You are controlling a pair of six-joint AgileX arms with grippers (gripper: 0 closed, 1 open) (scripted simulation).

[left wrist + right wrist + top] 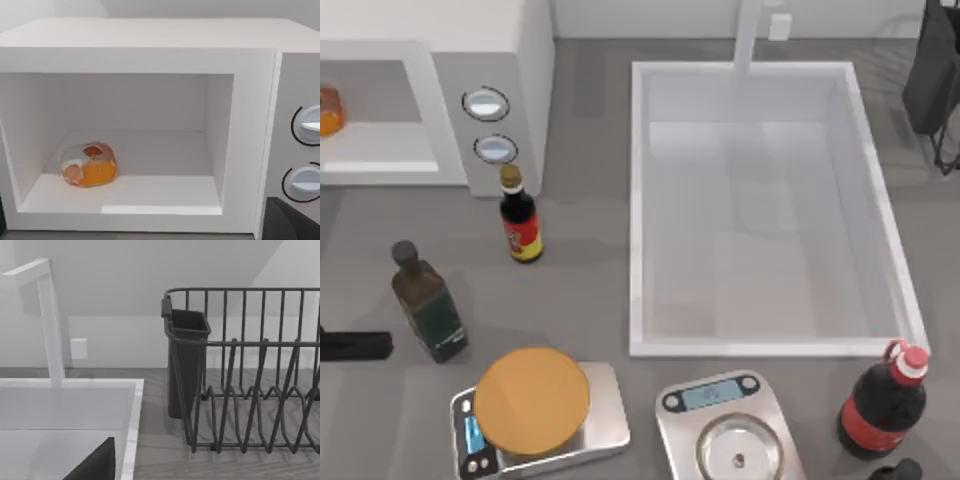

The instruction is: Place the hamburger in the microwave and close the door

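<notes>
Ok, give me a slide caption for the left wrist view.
Hamburger resting on the floor of the open white microwave, its two dials at the edge.

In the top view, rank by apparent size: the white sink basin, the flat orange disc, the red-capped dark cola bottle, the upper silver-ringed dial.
1. White sink basin
2. Flat orange disc
3. Red-capped dark cola bottle
4. Upper silver-ringed dial

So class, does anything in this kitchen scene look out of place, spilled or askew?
Nothing is spilled or toppled. The hamburger sits inside the microwave, whose front stands open. The bottles and scales on the table stand upright.
</notes>
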